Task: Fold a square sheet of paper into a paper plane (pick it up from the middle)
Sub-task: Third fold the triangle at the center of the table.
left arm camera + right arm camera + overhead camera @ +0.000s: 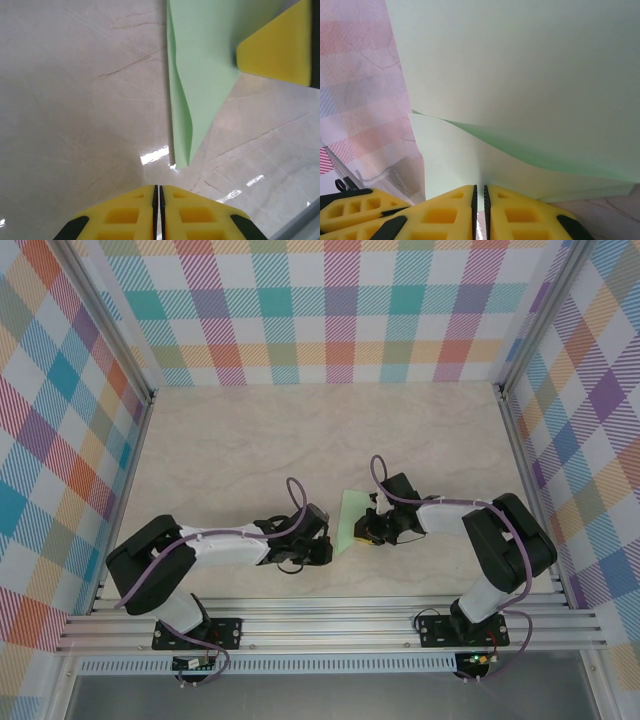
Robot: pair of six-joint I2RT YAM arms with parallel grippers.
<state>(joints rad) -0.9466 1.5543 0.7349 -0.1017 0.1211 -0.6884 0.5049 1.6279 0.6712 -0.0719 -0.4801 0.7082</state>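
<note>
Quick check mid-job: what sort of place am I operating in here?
Likely a purpose-built robot test cell, not a home or workshop: plaid-printed walls enclose a marble-look tabletop, and an aluminium rail frame runs along its near edge.

no text, label, brand, number or sign can be read in any view. the square sheet of paper (200, 60) is plain pale green, without print; the marbled bench (75, 100) bears veining alone.

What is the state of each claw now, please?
Left claw: closed, holding nothing.
Right claw: closed, holding nothing, over the folded pale mint-green paper sheet.
</note>
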